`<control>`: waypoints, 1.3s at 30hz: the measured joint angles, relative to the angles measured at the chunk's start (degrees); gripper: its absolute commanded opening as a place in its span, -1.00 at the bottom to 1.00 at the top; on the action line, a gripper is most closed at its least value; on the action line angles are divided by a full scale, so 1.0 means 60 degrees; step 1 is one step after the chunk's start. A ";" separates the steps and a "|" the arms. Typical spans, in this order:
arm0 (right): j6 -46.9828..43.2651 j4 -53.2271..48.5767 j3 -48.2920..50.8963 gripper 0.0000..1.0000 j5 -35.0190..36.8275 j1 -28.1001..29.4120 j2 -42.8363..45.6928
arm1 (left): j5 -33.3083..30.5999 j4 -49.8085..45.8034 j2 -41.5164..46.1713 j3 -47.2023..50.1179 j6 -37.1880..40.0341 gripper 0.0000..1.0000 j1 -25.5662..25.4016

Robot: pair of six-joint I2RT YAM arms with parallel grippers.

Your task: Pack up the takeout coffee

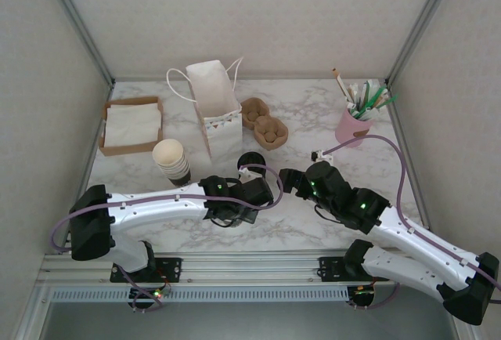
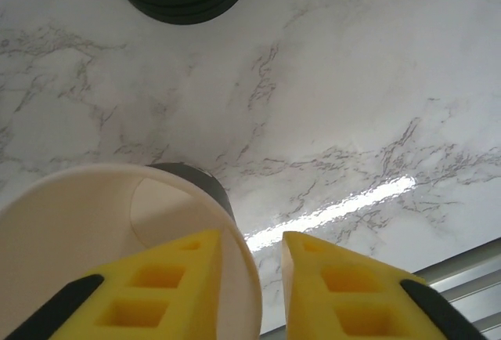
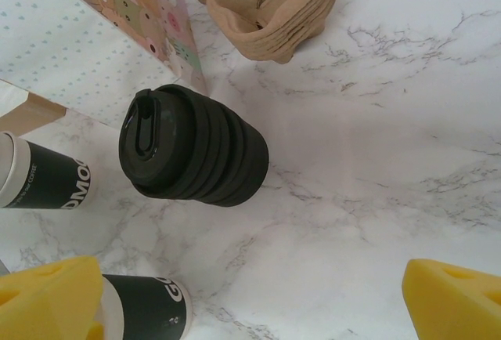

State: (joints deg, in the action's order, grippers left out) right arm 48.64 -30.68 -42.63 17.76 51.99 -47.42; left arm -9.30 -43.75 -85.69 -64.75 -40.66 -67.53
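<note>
Left claw (image 2: pixel 250 240) astride cup (image 2: pixel 78 222) rim

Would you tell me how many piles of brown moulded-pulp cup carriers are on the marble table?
1. One brown moulded-pulp carrier pile sits just right of the white paper bag; its second cup well lies beside the first, nearer the arms. More may hide behind the bag.

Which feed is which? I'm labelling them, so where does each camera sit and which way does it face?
Top external: above and behind the bases, looking down on the marble table; left arm and right arm show.
Left wrist: on the left gripper, looking down past its yellow fingers, astride the takeout coffee cup rim.
Right wrist: on the right gripper, jaws wide, facing the paper bag.
Shared: the black lid stack appears in all three.
</note>
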 measured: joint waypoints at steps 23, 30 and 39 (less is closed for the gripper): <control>-0.0980 -0.3173 -0.4262 0.98 0.0798 -0.0044 -0.3639 | 0.0758 0.2670 0.4914 0.2463 0.0517 0.99 0.3147; -0.2280 -0.3384 -0.5136 0.97 0.0291 0.0022 -0.4987 | 0.1942 0.3759 0.6430 0.4204 0.0193 0.99 0.4138; -0.3246 -0.4262 -0.7901 0.95 0.0874 0.1129 -0.7963 | 0.3381 0.4481 0.7457 0.5730 -0.0324 0.99 0.5643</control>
State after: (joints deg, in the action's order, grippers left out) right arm 29.17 -56.25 -90.04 23.00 58.76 -95.20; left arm 10.98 -16.86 -40.95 -30.37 -42.61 -33.67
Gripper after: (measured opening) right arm 0.980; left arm 0.995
